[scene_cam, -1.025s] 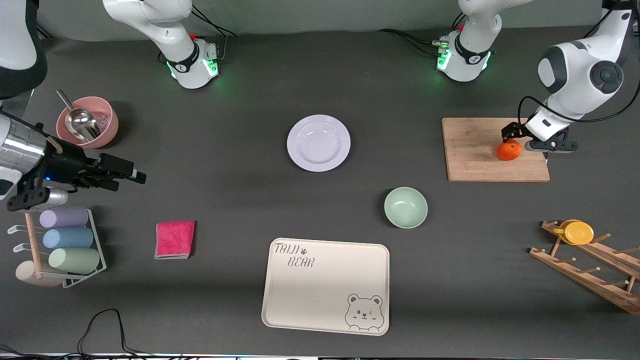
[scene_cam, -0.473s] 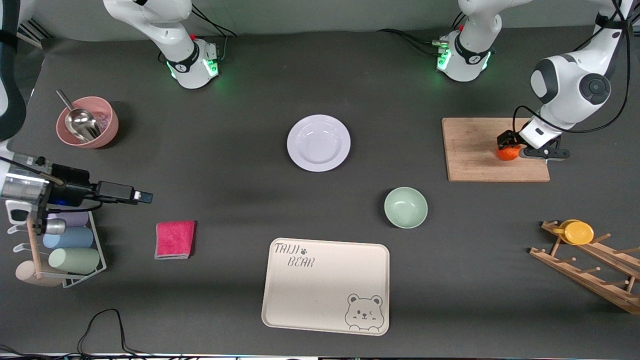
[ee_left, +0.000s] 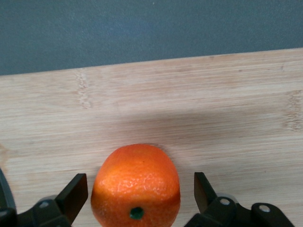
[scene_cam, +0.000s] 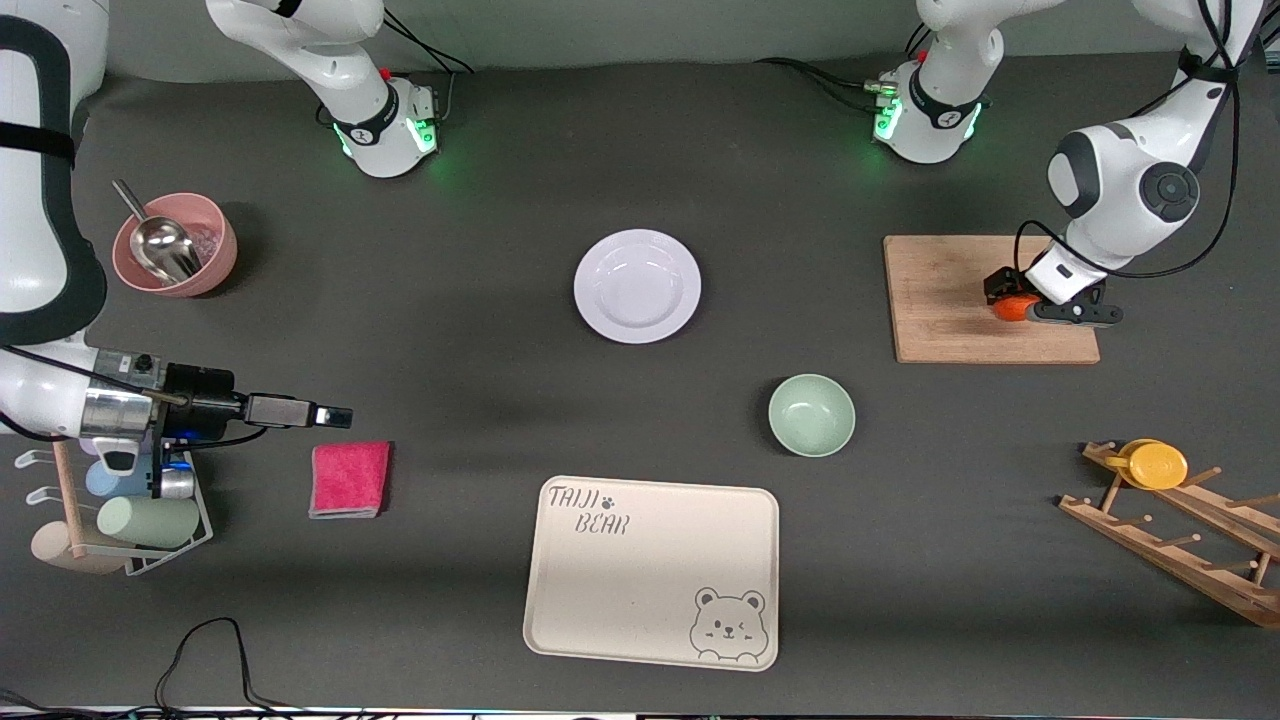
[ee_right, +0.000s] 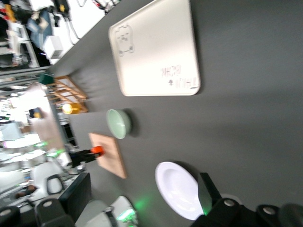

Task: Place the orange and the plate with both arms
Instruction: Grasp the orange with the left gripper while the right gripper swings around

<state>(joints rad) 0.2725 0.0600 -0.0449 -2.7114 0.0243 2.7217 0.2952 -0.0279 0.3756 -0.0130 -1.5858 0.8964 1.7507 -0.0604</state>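
The orange [scene_cam: 1010, 309] lies on a wooden cutting board [scene_cam: 950, 300] toward the left arm's end of the table. My left gripper [scene_cam: 1022, 300] is down around it and open. In the left wrist view the orange [ee_left: 136, 182] sits between the two fingertips [ee_left: 75, 191] with a gap on each side. The white plate [scene_cam: 637, 286] rests mid-table, away from both grippers. My right gripper [scene_cam: 335, 416] hangs open and empty over the table beside a pink cloth [scene_cam: 349, 479]. The right wrist view shows the plate [ee_right: 177, 189] farther off between its fingers [ee_right: 207, 191].
A pale green bowl [scene_cam: 811, 415] and a cream bear tray [scene_cam: 650, 570] lie nearer the front camera than the plate. A pink bowl with a scoop [scene_cam: 175, 244] and a cup rack [scene_cam: 140, 500] are at the right arm's end. A wooden rack with a yellow cup [scene_cam: 1160, 466] is at the left arm's end.
My left gripper has come down over the orange so its fingers now flank it. My right arm has swung out over the table toward the pink cloth.
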